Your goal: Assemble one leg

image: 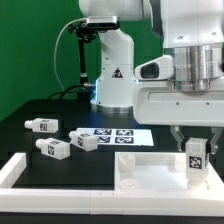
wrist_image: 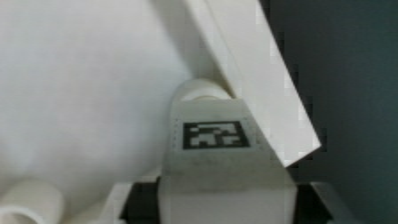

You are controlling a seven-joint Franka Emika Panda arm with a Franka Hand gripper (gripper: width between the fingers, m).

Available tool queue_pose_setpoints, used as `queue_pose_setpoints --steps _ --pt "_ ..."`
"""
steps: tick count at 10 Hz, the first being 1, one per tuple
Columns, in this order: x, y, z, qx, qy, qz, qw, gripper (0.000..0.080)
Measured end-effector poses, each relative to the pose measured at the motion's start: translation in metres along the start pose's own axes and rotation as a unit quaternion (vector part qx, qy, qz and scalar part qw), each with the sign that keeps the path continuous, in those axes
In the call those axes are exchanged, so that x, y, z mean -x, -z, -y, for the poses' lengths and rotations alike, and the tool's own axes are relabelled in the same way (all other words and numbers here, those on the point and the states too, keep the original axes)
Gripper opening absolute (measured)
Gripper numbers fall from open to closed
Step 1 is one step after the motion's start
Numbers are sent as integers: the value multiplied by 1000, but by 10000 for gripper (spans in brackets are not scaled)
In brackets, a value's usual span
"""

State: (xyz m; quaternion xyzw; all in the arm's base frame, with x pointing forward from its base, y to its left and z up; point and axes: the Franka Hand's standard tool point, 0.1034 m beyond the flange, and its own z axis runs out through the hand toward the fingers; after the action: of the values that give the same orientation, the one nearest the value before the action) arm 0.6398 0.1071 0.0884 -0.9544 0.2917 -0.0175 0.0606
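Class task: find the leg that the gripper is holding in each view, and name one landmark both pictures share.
Exterior view: the leg hangs from the gripper at the exterior view's right, by the white panel.
Wrist view: the leg fills the middle, its tag facing the camera.
Shared landmark: the white panel, next to the leg in both.

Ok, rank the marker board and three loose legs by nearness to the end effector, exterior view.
End effector at the exterior view's right.
1. Thin flat white marker board, centre.
2. Stubby white plastic tagged leg, beside that board.
3. Front leg and back leg, exterior view's far left: too close to call.
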Motion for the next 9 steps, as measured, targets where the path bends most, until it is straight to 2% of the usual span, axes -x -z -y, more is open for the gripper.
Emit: queue_pose_setpoints --steps 2,4,5,7,8,9 --pt "-1 1 0 0 -168 -2 986 284" --pt "-2 -1 -4 -19 -345 2 938 285" --pt "-1 -1 -4 -23 -393 3 919 285" --pt "0 -1 -4 -22 -381 3 924 285" --pt "0 -1 -3 -21 -360 1 933 364" --pt "1 -1 -3 -14 -254 -6 967 501"
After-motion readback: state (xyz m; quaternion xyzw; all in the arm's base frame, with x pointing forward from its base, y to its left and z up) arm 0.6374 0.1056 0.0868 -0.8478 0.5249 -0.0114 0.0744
